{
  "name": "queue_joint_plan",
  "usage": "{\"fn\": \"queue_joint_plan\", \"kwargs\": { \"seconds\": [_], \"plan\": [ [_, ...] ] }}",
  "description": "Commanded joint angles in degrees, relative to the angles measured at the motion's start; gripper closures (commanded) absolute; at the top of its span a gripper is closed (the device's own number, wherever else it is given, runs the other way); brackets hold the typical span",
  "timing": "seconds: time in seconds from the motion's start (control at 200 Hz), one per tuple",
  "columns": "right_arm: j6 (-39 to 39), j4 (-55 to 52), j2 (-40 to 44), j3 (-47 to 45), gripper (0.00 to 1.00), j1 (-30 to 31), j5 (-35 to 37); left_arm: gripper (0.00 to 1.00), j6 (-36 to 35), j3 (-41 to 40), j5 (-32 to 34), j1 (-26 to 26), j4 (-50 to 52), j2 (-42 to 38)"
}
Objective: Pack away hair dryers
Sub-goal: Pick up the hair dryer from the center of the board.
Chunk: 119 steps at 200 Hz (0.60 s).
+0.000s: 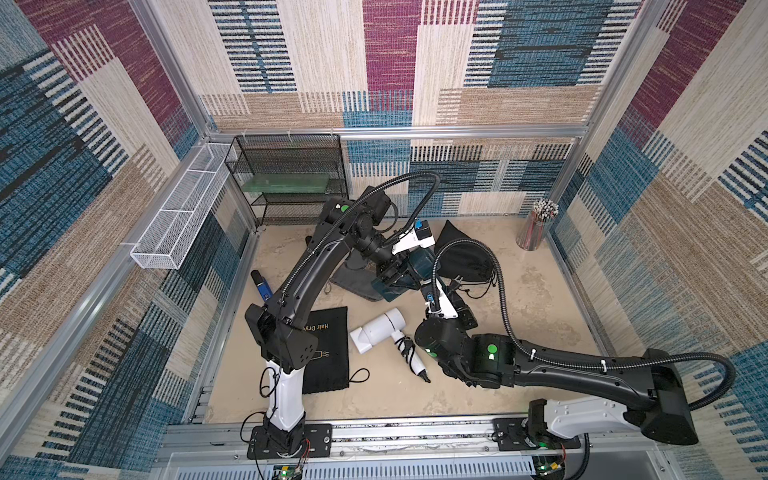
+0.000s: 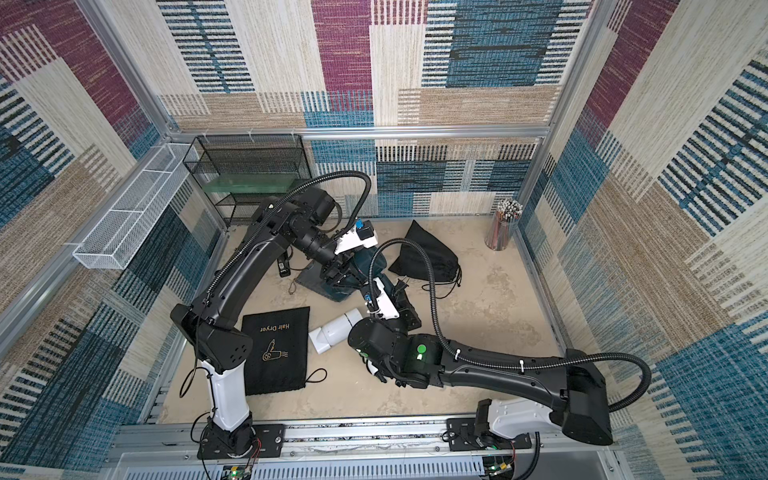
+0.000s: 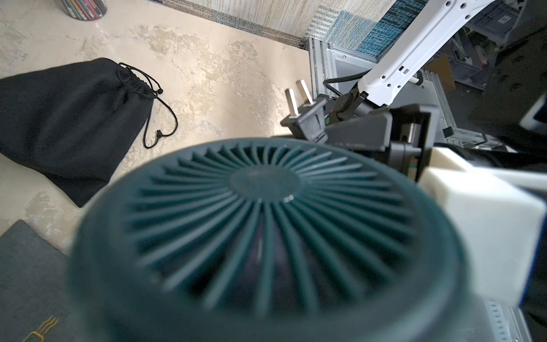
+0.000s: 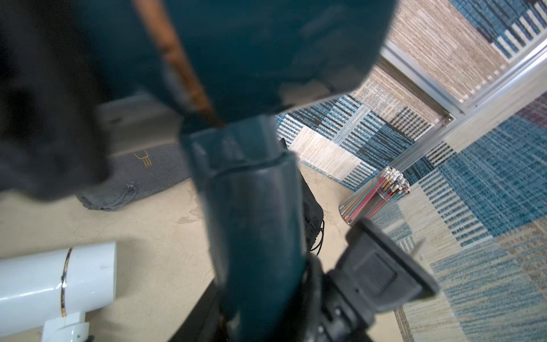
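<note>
While lying nearest the arm bases, risks a knock: white hair dryer point(image 1: 380, 328), on its side on the table point(image 1: 519, 332), bundled cord just beside the right arm's wrist joint. Beside it, toward the left arm, flat black pouch point(image 1: 328, 349) printed "Hair Dryer", mouth not opened.

Further in, seemingly held off the table between both arms: teal hair dryer point(image 1: 415, 268). Against its barrel, left gripper point(image 1: 395, 278), jaws hidden behind the barrel in the wrist view, so cannot tell whether clamped or apart. At its handle end, right gripper point(image 1: 459, 301), straddling the handle, with the plug point(image 4: 384, 266) loose alongside; cannot tell whether pinching or merely framing it. Could slip or swing down if neither grip is firm, landing on the grey pouch point(image 1: 353, 284) beneath or on the white dryer. Could also snag plug and cord on a jaw during any hand-over.

Further back, bulging black pouch point(image 1: 461, 253), drawstring trailing, contents hidden. Farthest, pencil cup point(image 1: 536, 228) and wire rack point(image 1: 286, 183), well apart from all this
</note>
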<state>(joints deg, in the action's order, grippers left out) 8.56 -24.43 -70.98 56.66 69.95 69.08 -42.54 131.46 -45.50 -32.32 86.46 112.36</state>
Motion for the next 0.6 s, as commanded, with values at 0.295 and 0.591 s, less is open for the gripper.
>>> {"fn": "queue_joint_plan", "kwargs": {
  "seconds": [0.295, 0.591],
  "plan": [
    [3.76, -9.27, 12.55, 1.68, 0.22, -2.15, -26.61, 1.00, -6.67, 7.37, 1.50, 0.32, 5.48, 0.09],
    [4.72, -13.78, 14.52, 5.21, 0.22, -7.81, -50.91, 1.00, -9.49, 8.37, -0.01, 0.32, 5.48, -0.41]
  ]
}}
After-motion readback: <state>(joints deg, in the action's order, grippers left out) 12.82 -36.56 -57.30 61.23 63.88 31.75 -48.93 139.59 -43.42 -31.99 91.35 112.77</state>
